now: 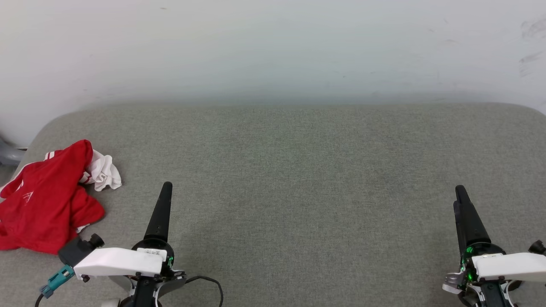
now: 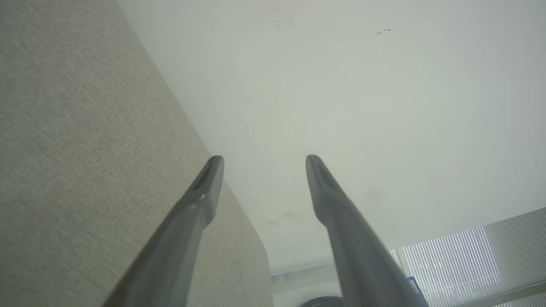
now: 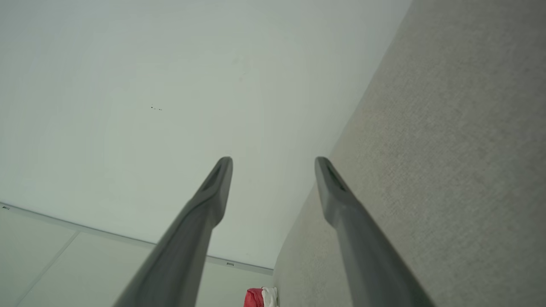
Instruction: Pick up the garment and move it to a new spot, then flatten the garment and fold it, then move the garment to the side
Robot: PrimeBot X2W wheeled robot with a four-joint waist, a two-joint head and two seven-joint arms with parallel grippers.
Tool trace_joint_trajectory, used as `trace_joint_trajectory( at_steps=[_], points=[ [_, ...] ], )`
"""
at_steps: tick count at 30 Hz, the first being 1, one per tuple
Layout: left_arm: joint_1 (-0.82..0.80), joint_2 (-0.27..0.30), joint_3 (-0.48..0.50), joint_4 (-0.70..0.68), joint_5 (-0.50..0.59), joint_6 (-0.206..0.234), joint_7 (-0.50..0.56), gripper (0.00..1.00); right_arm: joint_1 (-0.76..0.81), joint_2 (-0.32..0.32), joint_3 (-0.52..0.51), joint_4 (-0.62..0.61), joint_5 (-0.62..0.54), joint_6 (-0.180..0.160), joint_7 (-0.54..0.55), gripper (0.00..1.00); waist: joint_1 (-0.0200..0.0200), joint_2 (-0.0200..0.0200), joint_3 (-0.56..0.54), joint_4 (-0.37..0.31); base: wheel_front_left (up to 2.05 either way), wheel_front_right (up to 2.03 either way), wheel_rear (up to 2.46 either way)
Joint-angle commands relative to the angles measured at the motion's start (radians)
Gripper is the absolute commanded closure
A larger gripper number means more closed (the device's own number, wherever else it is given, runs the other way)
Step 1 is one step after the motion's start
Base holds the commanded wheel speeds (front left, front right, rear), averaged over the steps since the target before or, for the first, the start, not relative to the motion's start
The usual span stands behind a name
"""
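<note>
The garment [image 1: 42, 200] lies crumpled at the far left of the grey padded surface [image 1: 298, 179]. It is bright red with a white sleeve bunched at its upper right and a small white logo. My left gripper [image 1: 166, 187] hovers low just right of it, apart from the cloth. In the left wrist view its fingers [image 2: 264, 160] stand open with nothing between them. My right gripper [image 1: 460, 191] is far off at the lower right, also open [image 3: 273, 160] and empty. A small piece of the garment [image 3: 256, 297] shows at the bottom of the right wrist view.
A white wall [image 1: 273, 51] rises behind the padded surface, whose back corners are rounded. A grey object [image 1: 6, 155] sits off the left edge. Window blinds [image 2: 460, 260] show past the left fingers. A cable [image 1: 213, 285] loops by my left wrist.
</note>
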Motion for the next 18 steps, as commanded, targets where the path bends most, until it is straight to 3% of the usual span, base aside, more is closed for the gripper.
trace_joint_trajectory(
  at_steps=[1,18],
  points=[
    [-0.009,0.004,-0.007,-0.023,0.045,0.000,-0.011,0.00,-0.003,-0.002,-0.002,-0.027,-0.043,0.000,-0.010,0.00,0.0000,0.0000,-0.001,0.000,0.00,0.00,0.00],
    [0.011,0.019,-0.041,-0.041,0.406,0.000,-0.072,0.00,0.020,-0.001,0.017,-0.076,-0.435,0.000,-0.066,0.00,0.0000,0.0000,-0.007,0.005,0.00,0.00,0.00]
  ],
)
